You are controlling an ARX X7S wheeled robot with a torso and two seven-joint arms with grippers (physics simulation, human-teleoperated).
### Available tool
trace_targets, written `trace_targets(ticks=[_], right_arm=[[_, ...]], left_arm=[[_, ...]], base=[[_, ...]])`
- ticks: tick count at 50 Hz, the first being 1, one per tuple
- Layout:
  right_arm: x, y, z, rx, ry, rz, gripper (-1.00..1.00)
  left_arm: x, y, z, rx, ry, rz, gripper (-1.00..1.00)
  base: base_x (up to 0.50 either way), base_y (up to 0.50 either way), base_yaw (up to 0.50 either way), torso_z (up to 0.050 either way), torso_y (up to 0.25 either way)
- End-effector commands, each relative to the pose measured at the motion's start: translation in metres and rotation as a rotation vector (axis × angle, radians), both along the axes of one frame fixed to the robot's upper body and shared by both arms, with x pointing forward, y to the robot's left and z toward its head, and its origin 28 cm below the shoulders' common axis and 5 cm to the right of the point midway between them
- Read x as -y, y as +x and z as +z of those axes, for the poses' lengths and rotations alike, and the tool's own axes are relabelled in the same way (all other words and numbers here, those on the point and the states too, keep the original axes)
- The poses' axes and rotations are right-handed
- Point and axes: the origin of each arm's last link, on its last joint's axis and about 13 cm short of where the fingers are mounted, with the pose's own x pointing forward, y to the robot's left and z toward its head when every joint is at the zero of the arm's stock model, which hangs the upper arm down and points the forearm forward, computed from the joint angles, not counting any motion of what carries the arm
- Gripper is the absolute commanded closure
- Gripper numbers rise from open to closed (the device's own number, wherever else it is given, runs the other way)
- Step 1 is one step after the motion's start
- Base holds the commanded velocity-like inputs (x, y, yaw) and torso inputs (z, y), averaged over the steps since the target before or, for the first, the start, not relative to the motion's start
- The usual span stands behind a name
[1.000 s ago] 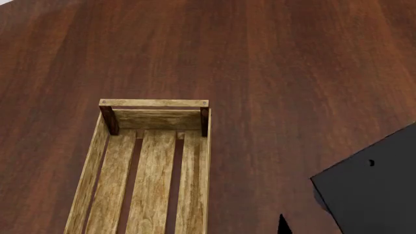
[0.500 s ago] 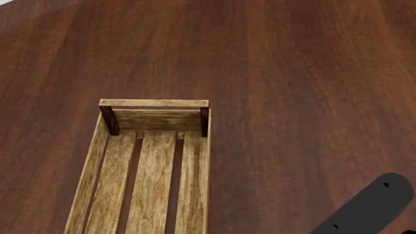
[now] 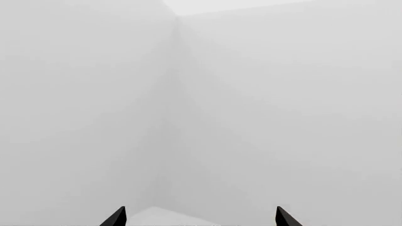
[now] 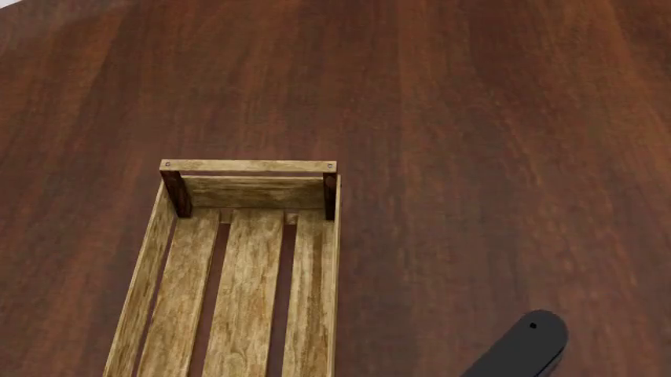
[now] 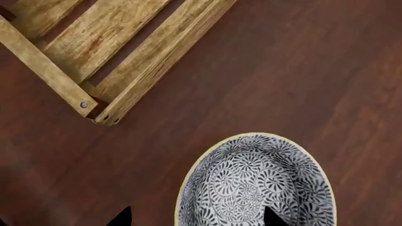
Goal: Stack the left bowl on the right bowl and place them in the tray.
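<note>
In the head view, the dark right arm (image 4: 521,349) now shows only as a small rounded piece at the table's near right edge, lower and smaller than a moment ago, so it seems to be dropping toward a bowl.

The right gripper (image 5: 196,217) has its tips apart and hovers over a patterned bowl (image 5: 256,181), gripping nothing. The bowl rests on the dark wooden table (image 4: 472,118), near one corner of the tray (image 4: 247,267) but apart from it. The tray holds nothing visible.

The left gripper (image 3: 199,217), tips also apart, faces only pale grey walls. Stacking looks not yet begun.
</note>
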Motion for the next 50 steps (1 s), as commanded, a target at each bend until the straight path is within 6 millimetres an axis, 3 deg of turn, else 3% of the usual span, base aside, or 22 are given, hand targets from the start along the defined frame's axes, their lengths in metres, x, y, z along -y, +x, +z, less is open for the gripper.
trace_targets(ticks=[1, 50], right_arm=[[-0.004, 0.013, -0.018, -0.053, -0.017, 0.035, -1.00], [-0.015, 0.036, -0.068, -0.199, -0.097, 0.097, -1.00]], left_arm=[[0.000, 0.000, -0.001, -0.004, -0.005, -0.003, -1.00], [-0.003, 0.003, -0.006, -0.012, -0.030, -0.006, -1.00]], base=[[0.00, 0.00, 0.00, 0.000, 0.000], [0.00, 0.00, 0.00, 0.000, 0.000]])
